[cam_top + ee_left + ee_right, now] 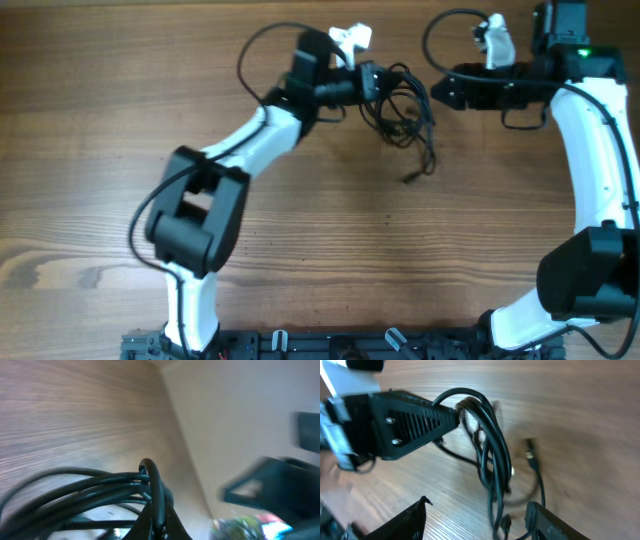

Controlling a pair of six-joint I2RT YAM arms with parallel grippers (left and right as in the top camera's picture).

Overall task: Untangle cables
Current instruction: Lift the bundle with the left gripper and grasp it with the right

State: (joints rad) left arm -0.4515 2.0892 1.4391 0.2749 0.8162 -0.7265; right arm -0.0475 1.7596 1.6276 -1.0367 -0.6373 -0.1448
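Observation:
The cables point(403, 112) are a clump of thin black loops at the far middle of the wooden table, with one plug end point(411, 178) trailing toward the front. My left gripper point(372, 80) is shut on the clump's left side. In the left wrist view its fingers point(145, 522) pinch one cable loop point(152, 480), and more cords point(75, 490) fan out to the left. My right gripper point(438, 92) is just right of the clump and is open. In the right wrist view the cables point(492, 460) hang from the left gripper point(405, 420) and run down between the right gripper's point(479, 505) spread fingers.
The right arm's own thicker wire point(440, 35) loops at the back right. A white camera mount point(350, 38) sits behind the left wrist. The left arm point(200, 200) crosses the table's left middle. The right arm point(600, 170) stands along the right edge.

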